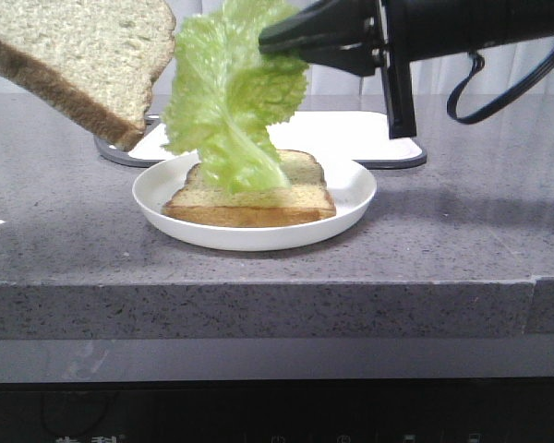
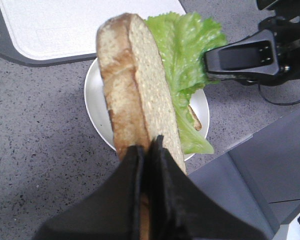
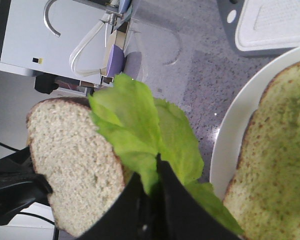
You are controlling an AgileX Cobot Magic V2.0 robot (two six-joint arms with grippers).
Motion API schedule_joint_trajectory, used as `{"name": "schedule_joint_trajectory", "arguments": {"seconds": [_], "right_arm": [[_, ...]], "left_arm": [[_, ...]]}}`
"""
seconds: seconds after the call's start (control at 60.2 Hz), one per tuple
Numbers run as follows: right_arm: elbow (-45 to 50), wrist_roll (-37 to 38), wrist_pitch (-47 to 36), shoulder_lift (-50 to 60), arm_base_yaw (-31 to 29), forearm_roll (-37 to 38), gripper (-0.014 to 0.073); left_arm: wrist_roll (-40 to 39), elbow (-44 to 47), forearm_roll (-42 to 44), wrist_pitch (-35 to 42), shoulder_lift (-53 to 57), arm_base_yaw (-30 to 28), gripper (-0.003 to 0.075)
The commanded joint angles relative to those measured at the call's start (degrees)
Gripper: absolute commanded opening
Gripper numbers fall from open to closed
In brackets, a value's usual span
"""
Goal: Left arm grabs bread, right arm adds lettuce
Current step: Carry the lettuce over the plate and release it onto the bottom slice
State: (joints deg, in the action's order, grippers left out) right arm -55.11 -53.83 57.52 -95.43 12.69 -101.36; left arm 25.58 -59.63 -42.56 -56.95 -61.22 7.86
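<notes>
My left gripper (image 2: 147,147) is shut on the thick bread slice (image 2: 135,85) and holds it tilted in the air, up and to the left of the plate (image 1: 83,55). My right gripper (image 1: 270,41) is shut on the top of the green lettuce leaf (image 1: 231,92), which hangs down over the plate. Its lower tip reaches the thinner bread slice (image 1: 300,198) lying on the white plate (image 1: 351,198); I cannot tell if they touch. In the right wrist view the gripper (image 3: 151,172) pinches the lettuce (image 3: 140,125), with the held bread (image 3: 70,165) just behind it.
A white cutting board with a grey rim (image 1: 351,134) lies on the grey counter behind the plate. The counter's front edge (image 1: 258,286) runs just in front of the plate. The right arm's cable (image 1: 499,88) loops down at the right.
</notes>
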Motion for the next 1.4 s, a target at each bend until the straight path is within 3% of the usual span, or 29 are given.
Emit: {"name": "schedule_joint_trajectory", "arguments": {"seconds": [0.0,0.266,0.366,0.498,0.648,0.897,1.03,1.379], "right_arm": [[-1.1,-0.7,2.5,0.6,0.0,-6.3,-0.0118],[-1.1,-0.9,-0.9,-1.5,0.0,-5.3,-0.0080],[-1.1,-1.2,-2.1,-1.5,0.0,-4.5,0.0054],[-1.1,-1.5,-2.8,-1.5,-0.1,-3.1,0.0297],[-1.6,-1.6,-2.7,-1.3,-0.6,-0.8,0.0427],[-2.9,-1.2,-4.5,1.2,-4.1,8.7,0.0430],[-2.9,2.3,-8.6,5.8,-5.6,18.4,0.0430],[-2.9,13.5,-9.5,24.5,-5.8,39.7,0.0430]], "left_arm": [[0.0,-1.5,-3.0,2.4,1.2,-0.1,-0.0020],[0.0,-1.5,-3.0,2.4,1.2,-0.1,-0.0020],[0.0,-1.5,-3.0,2.4,1.2,-0.1,-0.0020],[0.0,-1.5,-3.0,2.4,1.2,-0.1,-0.0020],[0.0,-1.5,-3.0,2.4,1.2,-0.1,-0.0020],[0.0,-1.5,-3.0,2.4,1.2,-0.1,-0.0020],[0.0,-1.5,-3.0,2.4,1.2,-0.1,-0.0020],[0.0,-1.5,-3.0,2.4,1.2,-0.1,-0.0020]]}}
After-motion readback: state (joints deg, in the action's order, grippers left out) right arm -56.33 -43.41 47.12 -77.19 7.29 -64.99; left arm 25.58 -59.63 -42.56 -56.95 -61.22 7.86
